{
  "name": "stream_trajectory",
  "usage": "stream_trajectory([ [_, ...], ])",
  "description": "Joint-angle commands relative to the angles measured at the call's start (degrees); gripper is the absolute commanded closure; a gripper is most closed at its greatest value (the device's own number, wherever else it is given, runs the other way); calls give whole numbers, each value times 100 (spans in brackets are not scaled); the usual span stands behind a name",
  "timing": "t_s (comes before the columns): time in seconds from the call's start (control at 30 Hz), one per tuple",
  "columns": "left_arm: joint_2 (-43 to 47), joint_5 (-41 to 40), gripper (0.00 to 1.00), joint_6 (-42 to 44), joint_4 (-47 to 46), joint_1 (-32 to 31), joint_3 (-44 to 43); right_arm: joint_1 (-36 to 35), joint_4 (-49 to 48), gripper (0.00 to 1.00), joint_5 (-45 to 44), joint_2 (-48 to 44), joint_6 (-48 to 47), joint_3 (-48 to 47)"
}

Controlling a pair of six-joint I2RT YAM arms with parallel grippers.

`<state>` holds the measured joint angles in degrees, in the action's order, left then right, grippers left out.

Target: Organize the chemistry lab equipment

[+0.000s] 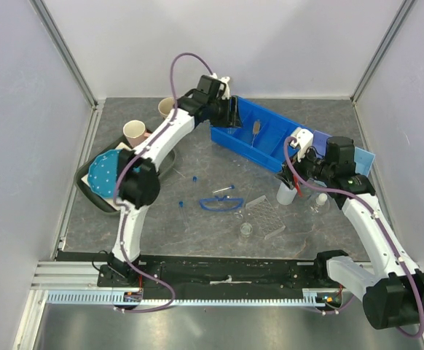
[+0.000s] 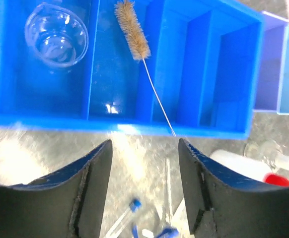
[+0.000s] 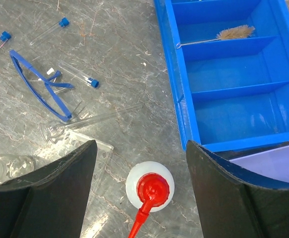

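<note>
My left gripper (image 1: 232, 111) is open and empty over the blue bin (image 1: 270, 149). In the left wrist view its fingers (image 2: 97, 168) frame the bin's near wall, with a clear beaker (image 2: 56, 38) and the thin brush (image 2: 133, 29) lying in compartments. My right gripper (image 3: 140, 145) is open above the white squeeze bottle with red nozzle (image 3: 149, 188), which stands between its fingers, untouched. Blue-framed goggles (image 1: 223, 204), blue-capped tubes (image 3: 80, 74), the clear rack (image 1: 265, 216), another beaker (image 1: 247, 230) and a flask (image 1: 320, 200) lie on the table.
A dark tray (image 1: 88, 191) at the left holds a blue dotted plate (image 1: 103, 171), with two mugs (image 1: 135, 133) behind it. A pale lilac bin (image 1: 363, 158) sits at the blue bin's right end. White walls enclose the table.
</note>
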<state>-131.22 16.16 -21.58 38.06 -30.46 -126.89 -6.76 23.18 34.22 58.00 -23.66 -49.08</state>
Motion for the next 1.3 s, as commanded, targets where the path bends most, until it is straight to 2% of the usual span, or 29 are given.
stream_trajectory([
  [0.0,2243,-525,33,312,-1271,22,1347,79,-173,20,304,10,-165,100],
  [0.2,4541,-1237,11,804,-2276,40,4292,166,-7,15,735,10,-533,171],
  [0.23,5214,-1317,7,979,-2390,49,4635,167,63,14,736,36,-587,162],
  [0.27,5516,-1422,0,1050,-2417,66,5308,175,134,14,709,97,-639,92],
  [0.4,7098,-2291,0,1200,-2382,180,6911,175,818,13,613,343,-1025,-461],
  [0.47,7922,-2354,0,1244,-2417,250,7727,175,1433,12,499,484,-1316,-907],
  [0.57,8654,-2285,0,1262,-2479,251,8458,167,2128,12,113,800,-1474,-1427],
  [0.6,8779,-2215,0,1253,-2462,251,8540,167,2242,12,33,931,-1466,-1516],
  [0.63,8850,-2179,0,1183,-2470,251,8558,167,2452,2,-133,985,-1466,-1586],
  [0.77,8947,-2152,0,1279,-2401,251,8418,158,2665,2,-424,1143,-1230,-1710],
  [0.97,8885,-1829,3,1341,-1786,242,8181,105,2665,2,-1214,1240,-965,-1579],
  [1.07,9122,-1810,4,1394,-1408,251,8294,61,2613,2,-1294,1328,-948,-1412],
  [1.17,9474,-1828,3,1376,-1398,242,8707,-9,2586,2,-1242,1538,-904,-1350],
  [1.27,9536,-1828,3,1402,-1450,233,8690,-105,2560,2,-1207,1749,-842,-1341],
])
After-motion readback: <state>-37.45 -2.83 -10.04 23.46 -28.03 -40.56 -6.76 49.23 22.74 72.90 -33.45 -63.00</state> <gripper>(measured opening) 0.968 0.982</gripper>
